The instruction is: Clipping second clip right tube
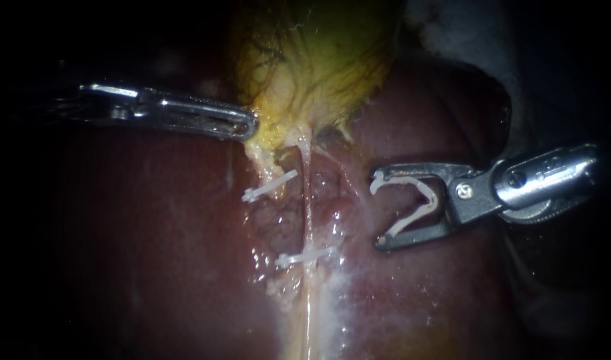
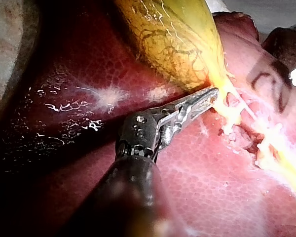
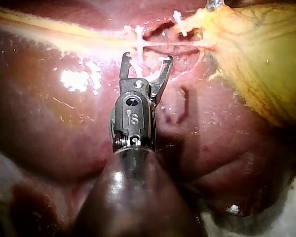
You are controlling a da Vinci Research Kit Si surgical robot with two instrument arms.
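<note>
The yellow-green gallbladder [image 1: 312, 60] lies on the dark red liver [image 1: 152, 253]. My left instrument [image 1: 249, 127] comes in from the left, its jaws shut on the gallbladder's lower edge [image 2: 212, 95]. Two pale tubes run down from there. A white clip [image 1: 269, 187] crosses the left one. Another clip [image 1: 305, 257] sits lower on the right tube [image 1: 307, 207]. My right instrument [image 1: 379, 210] hangs to the right of that tube, clear of it. Its jaws stand wide apart with an open white clip [image 1: 422, 200] seated between them. In the right wrist view the jaws [image 3: 146, 59] point at the clipped tube [image 3: 138, 39].
Pale cloth shows beyond the liver's edge at the upper right [image 1: 452, 27] and beside the right instrument's shaft [image 3: 286, 222]. Wet, glistening dissected tissue [image 1: 279, 220] lies between the tubes. Bare liver surface spreads on both sides.
</note>
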